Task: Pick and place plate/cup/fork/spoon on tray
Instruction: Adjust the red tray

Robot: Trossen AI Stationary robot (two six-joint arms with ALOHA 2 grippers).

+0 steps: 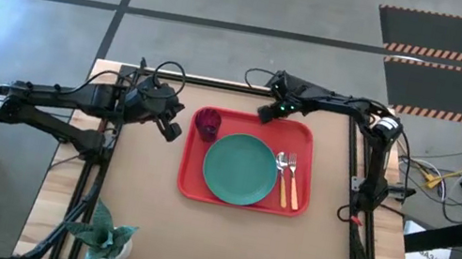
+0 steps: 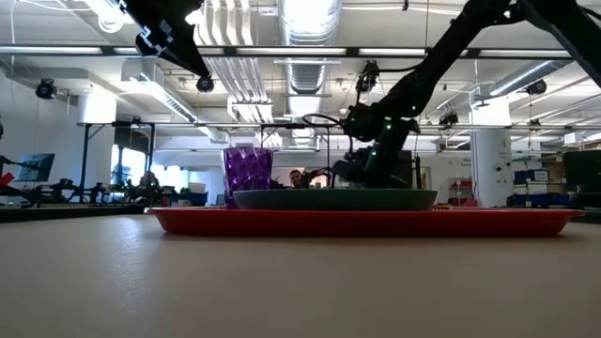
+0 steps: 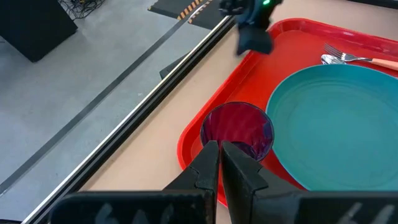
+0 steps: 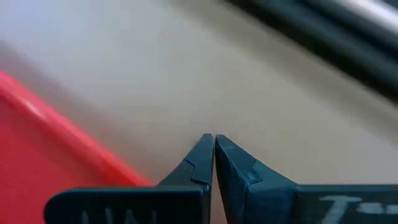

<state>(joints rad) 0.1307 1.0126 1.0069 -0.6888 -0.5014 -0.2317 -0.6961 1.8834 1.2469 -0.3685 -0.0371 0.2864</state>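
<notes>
Plate (image 1: 239, 169), cup (image 1: 206, 123), fork (image 1: 292, 180) and spoon (image 1: 281, 177) all sit on tray (image 1: 242, 197). Left tool (image 1: 173, 130) and right tool (image 1: 266, 114) are closed, empty, clear of the tray; task appears complete.

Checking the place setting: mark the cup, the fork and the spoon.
cup (image 1: 206, 123): high view, its open mouth, in the tray's corner.
fork (image 1: 292, 180): high view, on its handle near the tines.
spoon (image 1: 281, 168): high view, on its silver bowl beside the plate.
</notes>
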